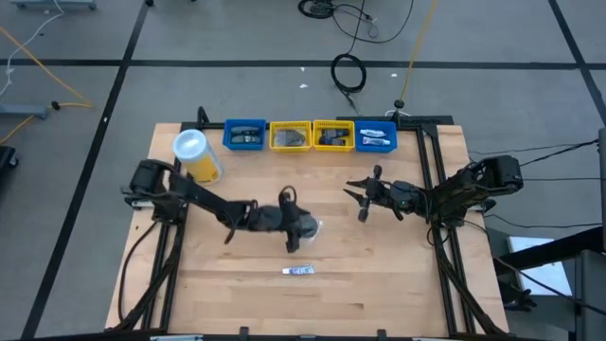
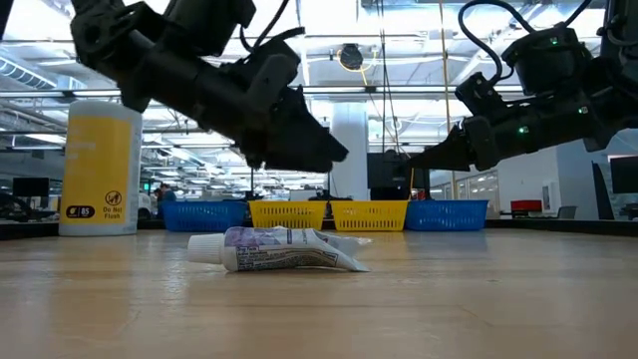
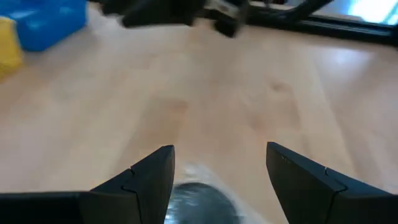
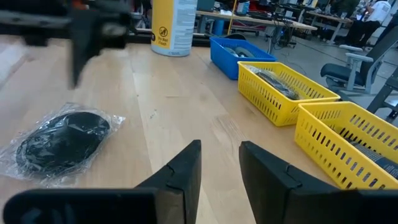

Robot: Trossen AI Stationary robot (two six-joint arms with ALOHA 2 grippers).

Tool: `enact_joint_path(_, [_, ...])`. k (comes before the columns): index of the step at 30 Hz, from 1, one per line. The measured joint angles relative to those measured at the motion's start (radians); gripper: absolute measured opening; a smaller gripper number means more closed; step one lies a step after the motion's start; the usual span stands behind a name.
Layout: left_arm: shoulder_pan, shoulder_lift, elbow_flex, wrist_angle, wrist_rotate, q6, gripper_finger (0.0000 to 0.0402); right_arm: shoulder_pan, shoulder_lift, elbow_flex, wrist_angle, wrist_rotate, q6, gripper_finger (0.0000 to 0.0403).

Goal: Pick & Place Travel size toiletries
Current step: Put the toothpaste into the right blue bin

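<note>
A round dark disc in clear plastic wrap point(image 1: 312, 229) lies flat mid-table; the right wrist view shows it too point(image 4: 59, 140). My left gripper point(image 1: 298, 224) reaches in low from the table's left and is open. Its fingers point(image 3: 221, 151) hover above the disc point(image 3: 199, 202) without touching it. A small white tube point(image 1: 298, 271) lies on its side nearer the front edge, also in the low view point(image 2: 279, 249). My right gripper point(image 1: 365, 194) hovers level to the disc's right, slightly open point(image 4: 221, 155), with nothing between its fingers.
Along the far edge stand a blue bin point(image 1: 244, 134), two yellow bins point(image 1: 291, 135) point(image 1: 333, 135) and another blue bin point(image 1: 376, 137), each with small items inside. A large yellow canister with a white lid point(image 1: 196, 156) stands at the far left. Bare wood lies toward the near edge.
</note>
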Motion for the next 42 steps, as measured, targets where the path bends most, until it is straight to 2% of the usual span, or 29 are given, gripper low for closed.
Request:
enact_joint_path(3, [-0.041,0.031,0.000,-0.011,0.031,-0.059,0.0250,0.000,0.000,0.000,0.000,0.000,0.000,0.0100])
enact_joint_path(8, [-0.100,0.040,0.000,-0.106,0.166,-0.185,0.0250,0.000,0.000,0.000,0.001,-0.001,0.003,0.0100])
enact_joint_path(12, [-0.178,0.045,0.000,-0.170,0.195,-0.273,0.0250,0.000,0.000,0.000,0.008,-0.001,0.035,0.0100])
enact_joint_path(16, [-0.255,0.051,-0.001,-0.193,0.177,-0.310,0.0250,0.000,0.000,0.000,0.011,-0.001,0.045,0.0100])
enact_joint_path(23, [-0.339,0.076,0.000,-0.216,0.005,-0.352,0.0250,0.000,0.000,0.000,0.016,-0.001,0.046,0.0100])
enact_joint_path(26, [-0.342,0.119,0.005,-0.155,-0.013,-0.363,0.0246,0.000,0.000,0.000,0.027,-0.001,0.045,0.0100])
enact_joint_path(30, [-0.333,0.150,0.016,-0.133,-0.015,-0.354,0.0213,0.000,0.000,0.001,0.044,-0.002,0.022,0.0100])
enact_joint_path(36, [-0.293,0.150,0.017,-0.149,0.011,-0.289,0.0124,0.000,0.000,0.000,0.049,-0.003,0.019,0.0100])
enact_joint_path(38, [-0.272,0.150,0.017,-0.149,0.025,-0.254,0.0095,0.000,0.000,0.000,0.046,-0.052,0.026,0.0100])
enact_joint_path(42, [-0.209,0.149,0.017,-0.111,0.041,-0.150,0.0059,0.001,0.000,0.000,0.040,-0.236,-0.001,0.0100])
